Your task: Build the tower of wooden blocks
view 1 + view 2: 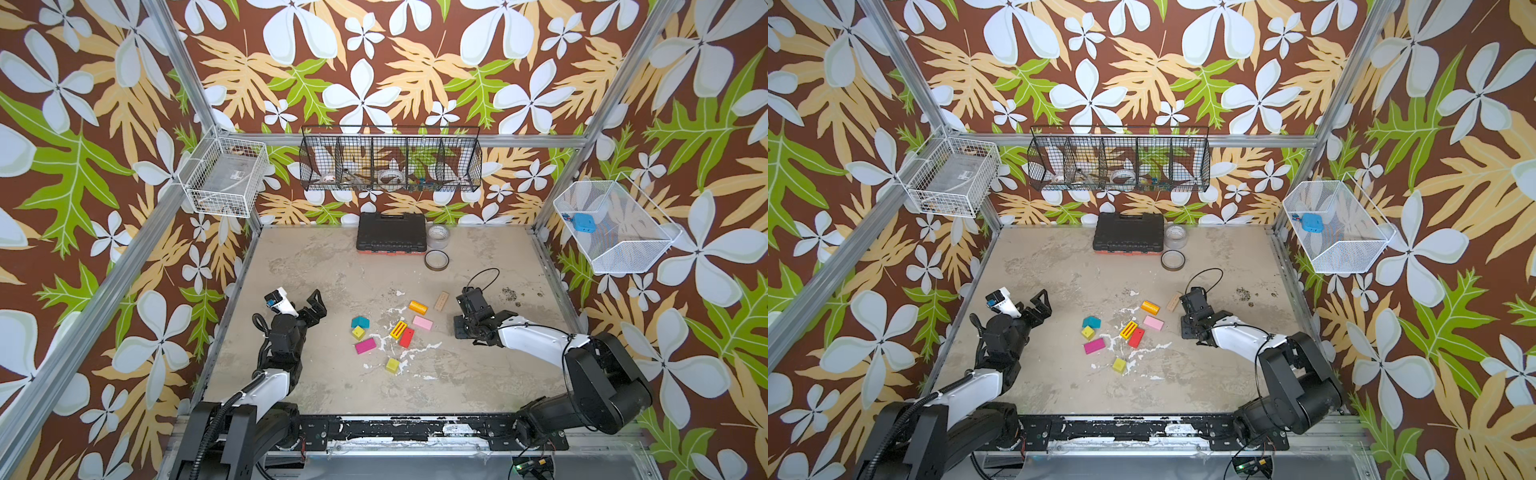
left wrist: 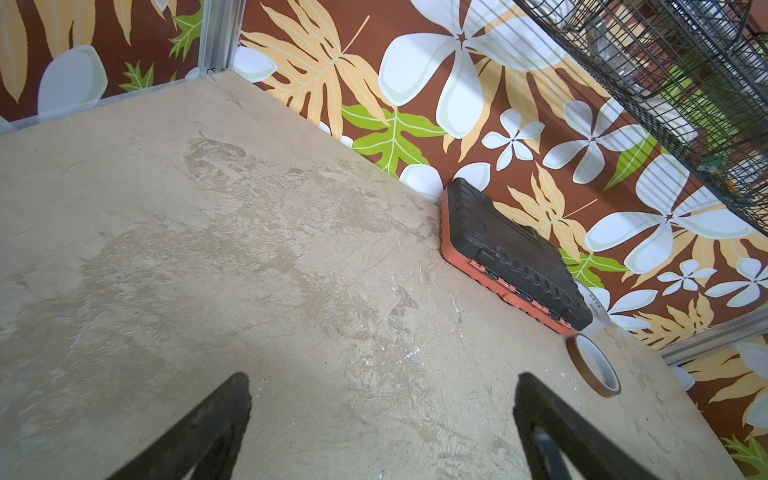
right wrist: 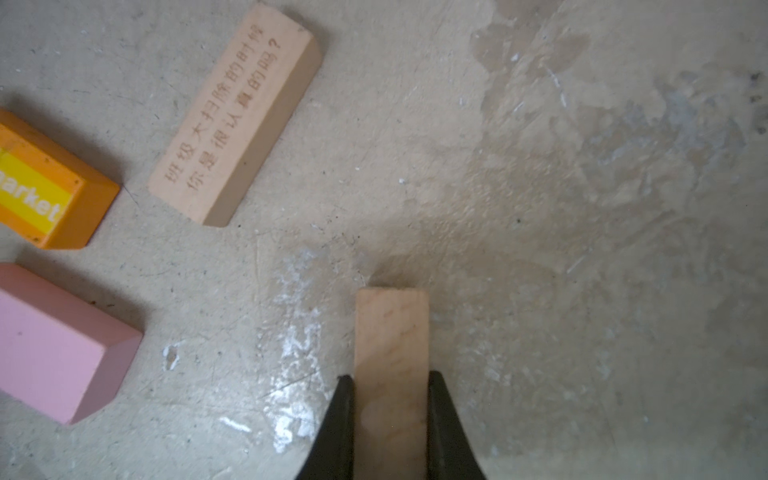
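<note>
left gripper [image 2: 382,390] hovering over bare table [image 1: 332,395], jaws spread wide. mid-table, eight painted blocks lying loose: one teal block [image 1: 360,321]; two cubes, one cube [image 1: 358,332] just beside it, another cube [image 1: 392,365] apart, nearer the front; one magenta block [image 1: 365,345], one yellow block [image 1: 398,329], one red block [image 1: 407,337], one orange block [image 1: 417,307], one pink block [image 1: 422,323]. two planks: lying plank [image 1: 441,300] near the orange block, held plank [image 3: 390,353] being pinched by right gripper [image 3: 390,378]. at back: one case [image 1: 391,232], two tape rolls [image 1: 436,259].

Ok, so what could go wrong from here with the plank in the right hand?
The right hand grips the plain plank with much of it sticking out, so it might pivot or slip. The engraved plank and pink block lie close by; a swing could knock them.
</note>
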Robot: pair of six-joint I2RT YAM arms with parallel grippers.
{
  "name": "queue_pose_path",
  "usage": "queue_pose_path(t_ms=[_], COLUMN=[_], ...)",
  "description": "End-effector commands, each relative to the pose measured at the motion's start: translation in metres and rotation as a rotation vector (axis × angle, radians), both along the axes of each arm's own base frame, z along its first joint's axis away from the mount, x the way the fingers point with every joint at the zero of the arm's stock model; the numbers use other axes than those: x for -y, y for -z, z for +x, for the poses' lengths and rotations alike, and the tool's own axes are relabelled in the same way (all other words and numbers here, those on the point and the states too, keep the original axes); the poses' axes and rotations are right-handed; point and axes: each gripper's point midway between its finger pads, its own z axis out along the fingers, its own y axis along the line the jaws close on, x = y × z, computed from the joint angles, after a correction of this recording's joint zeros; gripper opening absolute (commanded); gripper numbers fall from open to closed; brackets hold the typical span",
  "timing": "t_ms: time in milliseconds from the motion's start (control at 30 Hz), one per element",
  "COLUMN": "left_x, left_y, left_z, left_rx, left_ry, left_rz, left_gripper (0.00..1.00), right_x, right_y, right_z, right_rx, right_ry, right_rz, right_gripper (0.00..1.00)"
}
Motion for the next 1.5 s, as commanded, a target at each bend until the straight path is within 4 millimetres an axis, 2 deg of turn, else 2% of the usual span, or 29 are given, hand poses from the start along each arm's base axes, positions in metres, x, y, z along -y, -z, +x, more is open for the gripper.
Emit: queue_pose_path(t_ms=[0, 333, 500, 600, 700, 833, 933, 1067, 1267, 1367, 1467], left_x=[0.001, 0.009, 0.017, 0.016, 0.044, 0.053, 0.072, 0.105, 0.148, 0.174, 0.205], left_y=[-0.007, -0.011, -0.019, -0.024, -0.046, -0.065, -0.078, -0.095, -0.104, -0.104, -0.1], left_z=[0.002, 0.003, 0.0, -0.001, -0.004, -0.015, -0.022, -0.039, -0.049, -0.055, -0.072], left_rx=[0.03, 0.038, 0.078, 0.082, 0.135, 0.222, 0.256, 0.299, 0.273, 0.238, 0.24], left_ry=[0.007, 0.051, 0.099, 0.083, 0.241, 0.295, 0.424, 0.645, 0.741, 0.723, 0.765], left_rz=[0.001, -0.007, -0.023, -0.092, -0.169, -0.255, -0.208, -0.225, -0.172, -0.087, -0.028], left_gripper=[1.0, 1.0, 1.0, 1.0, 1.0, 1.0, 1.0, 1.0, 1.0, 1.0, 0.99], right_x=[0.002, 0.002, -0.001, -0.001, -0.001, 0.001, 0.005, 0.008, 0.01, 0.01, 0.012], right_y=[-0.002, 0.001, -0.001, -0.004, -0.011, -0.029, -0.048, -0.071, -0.097, -0.105, -0.107], right_z=[0.003, 0.003, 0.001, 0.002, 0.0, -0.004, -0.01, -0.019, -0.032, -0.035, -0.035], right_rx=[0.017, 0.007, 0.013, 0.025, 0.052, 0.131, 0.218, 0.331, 0.462, 0.495, 0.501], right_ry=[0.02, 0.02, 0.011, 0.011, 0.004, 0.008, 0.016, 0.014, -0.023, -0.027, -0.023], right_rz=[-0.005, -0.016, -0.005, 0.0, 0.017, 0.061, 0.101, 0.167, 0.239, 0.259, 0.249], right_gripper=[0.2, 0.38, 0.45, 0.49, 0.57, 0.69, 0.81, 0.88, 0.99, 1.0, 1.0])
